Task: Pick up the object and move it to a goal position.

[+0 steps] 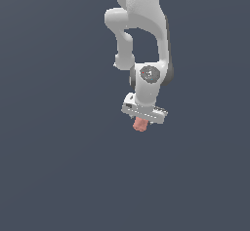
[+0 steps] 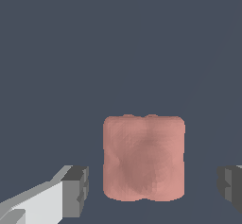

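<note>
The white Panda arm (image 1: 139, 25) reaches down over a plain dark grey surface (image 1: 53, 152). Its gripper (image 2: 153, 190) stands wide, with a visible gap between each fingertip (image 2: 75, 191) and the block. The salmon-pink lumpy object (image 2: 143, 158) sits between the fingers, directly beneath the gripper, ungrasped.

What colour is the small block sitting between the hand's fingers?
Salmon pink all over, without any pattern; the block shows best in the wrist view.
</note>
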Controlling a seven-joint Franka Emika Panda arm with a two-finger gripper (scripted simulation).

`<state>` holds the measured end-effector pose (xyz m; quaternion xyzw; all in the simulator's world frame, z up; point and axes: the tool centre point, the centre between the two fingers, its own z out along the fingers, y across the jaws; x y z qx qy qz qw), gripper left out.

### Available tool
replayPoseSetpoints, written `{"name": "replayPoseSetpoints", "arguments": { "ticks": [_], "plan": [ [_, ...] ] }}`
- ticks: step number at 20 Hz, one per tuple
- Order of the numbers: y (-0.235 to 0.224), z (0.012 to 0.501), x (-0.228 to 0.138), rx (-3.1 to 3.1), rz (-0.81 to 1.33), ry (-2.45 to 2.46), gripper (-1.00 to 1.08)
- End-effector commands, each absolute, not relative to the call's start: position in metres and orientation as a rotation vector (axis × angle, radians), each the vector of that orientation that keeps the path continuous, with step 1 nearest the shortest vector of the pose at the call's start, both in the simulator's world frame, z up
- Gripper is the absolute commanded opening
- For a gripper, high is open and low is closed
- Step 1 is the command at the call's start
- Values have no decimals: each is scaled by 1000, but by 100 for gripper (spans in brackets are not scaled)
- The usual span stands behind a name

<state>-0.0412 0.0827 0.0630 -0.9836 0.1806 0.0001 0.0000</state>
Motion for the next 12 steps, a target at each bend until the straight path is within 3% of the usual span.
{"name": "replayPoseSetpoints", "arguments": {
  "ticks": [1, 7, 8, 12],
  "plan": [
    [83, 52, -42, -3090, 0, 568, 100],
    [83, 42, -41, -3090, 0, 570, 100],
    [83, 42, -41, -3090, 0, 570, -100],
    [83, 42, -41, -3090, 0, 570, -100]
  ]
}}
